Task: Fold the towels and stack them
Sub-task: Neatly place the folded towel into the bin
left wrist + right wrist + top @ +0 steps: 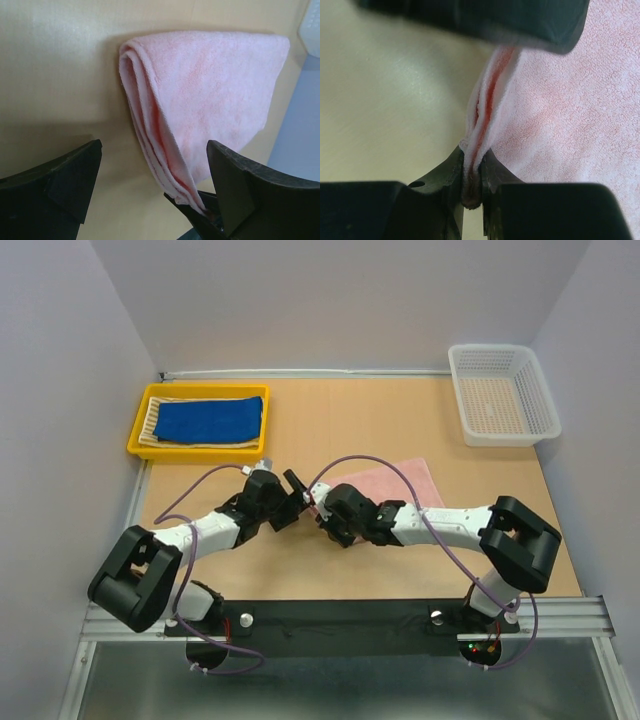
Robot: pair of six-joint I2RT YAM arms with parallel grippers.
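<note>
Pale grey walls (330, 300), light wooden table (400, 420), aluminium rail (590, 615)

Folded pink towel (210, 90), corner pinched in the right gripper (472, 167)'s jaws; blue towel (212, 420) atop striped towel (153, 420), well beyond.

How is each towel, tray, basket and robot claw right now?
Pale pink cloth towel: folded, lying on the wooden table, one corner pinched.
Royal blue cloth towel: folded, on top of the striped towel.
Yellow-and-cream striped cloth towel: in the tray, mostly covered.
Yellow plastic tray: holding two towels.
White plastic mesh basket: empty.
Left gripper: open, holding nothing.
Right gripper: shut on the pink towel's corner.
</note>
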